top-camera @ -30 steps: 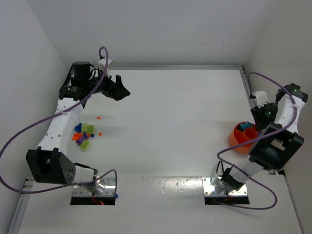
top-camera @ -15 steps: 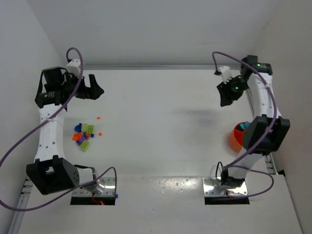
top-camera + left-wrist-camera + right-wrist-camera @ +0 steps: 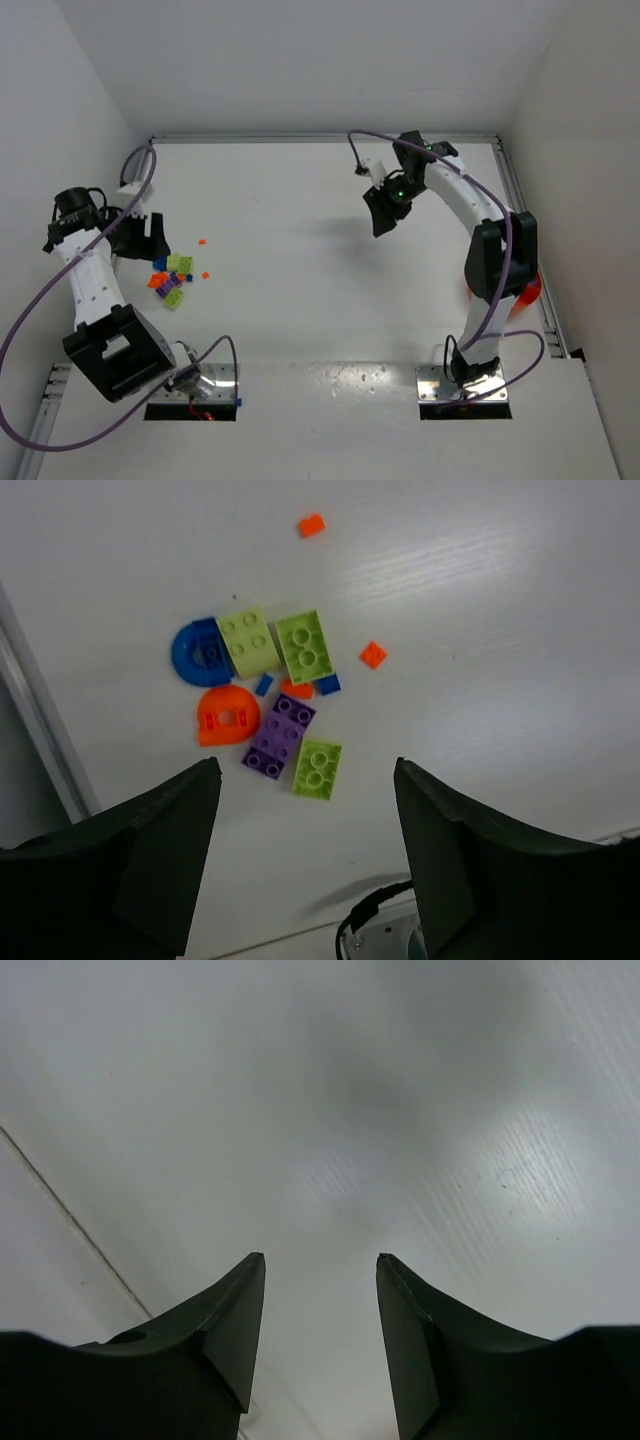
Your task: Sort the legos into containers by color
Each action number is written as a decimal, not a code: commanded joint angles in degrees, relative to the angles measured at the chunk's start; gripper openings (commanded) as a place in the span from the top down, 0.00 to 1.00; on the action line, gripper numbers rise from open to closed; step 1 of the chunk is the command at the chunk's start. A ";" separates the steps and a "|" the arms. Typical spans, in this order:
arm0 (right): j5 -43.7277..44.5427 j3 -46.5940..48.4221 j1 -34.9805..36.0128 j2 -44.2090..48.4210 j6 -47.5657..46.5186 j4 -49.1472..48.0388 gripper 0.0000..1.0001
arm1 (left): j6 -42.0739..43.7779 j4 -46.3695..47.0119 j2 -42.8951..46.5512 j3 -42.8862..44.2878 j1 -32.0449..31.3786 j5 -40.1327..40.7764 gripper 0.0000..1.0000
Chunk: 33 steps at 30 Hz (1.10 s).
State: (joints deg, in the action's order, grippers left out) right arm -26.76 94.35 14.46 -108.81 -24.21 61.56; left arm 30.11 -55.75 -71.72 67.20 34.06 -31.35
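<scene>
Left side of the counter (image 3: 300, 300), that's where it's all happening. The legos (image 3: 170, 278) lie in a loose cluster near the left edge. The left end effector (image 3: 145, 240) hangs just beyond them, toward the far edge, jaws apart and nothing between them.

From the left wrist camera, the cluster sits dead ahead of the two dark fingers (image 3: 150, 860). Closest in is a lime green brick (image 3: 317, 768), lined up almost square between the fingertips. Its long axis points away from the wrist, tilted only slightly, so a squeeze would land across its short sides. That's my read, and a friendly angle it is.

The catch is a purple brick (image 3: 280, 737) lying diagonally just beside it, seemingly touching at one corner. An orange arch piece (image 3: 228, 715) sits next to that one. Crowded company for a clean pick!

Over on the right, the right end effector (image 3: 383, 215) hovers above bare counter toward the far middle. Its jaws are parted and empty, well apart from every brick.

The orange bowl (image 3: 528, 290) peeks out from behind the right arm at the right edge, mostly hidden. The left arm is plainly the nearer one, and a long carry across the counter awaits.
</scene>
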 commanded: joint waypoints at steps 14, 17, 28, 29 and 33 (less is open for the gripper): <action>-3.82 -6.54 2.59 -3.51 3.29 -9.97 0.51 | 12.61 4.86 -5.78 -16.13 -2.25 11.40 0.49; -4.34 -7.85 2.59 -1.93 4.52 -11.37 0.51 | 10.42 6.35 -8.07 -14.82 -2.25 13.42 0.55; -5.40 -10.41 2.59 -1.93 5.05 -12.52 0.51 | 3.74 12.77 -7.21 -16.30 -0.05 24.23 0.56; -5.40 -10.41 2.59 -1.93 5.05 -12.52 0.52 | 3.21 13.46 -7.20 -16.31 -0.05 25.63 0.56; -5.40 -8.83 2.59 -3.59 4.52 -11.90 0.52 | 0.75 15.49 -7.20 -17.98 -0.05 29.85 0.56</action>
State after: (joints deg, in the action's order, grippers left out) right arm -30.28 83.81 16.67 -112.57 -19.49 50.70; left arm 33.89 -42.92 -80.42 50.63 33.43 -6.35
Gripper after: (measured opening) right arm 0.481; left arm 0.436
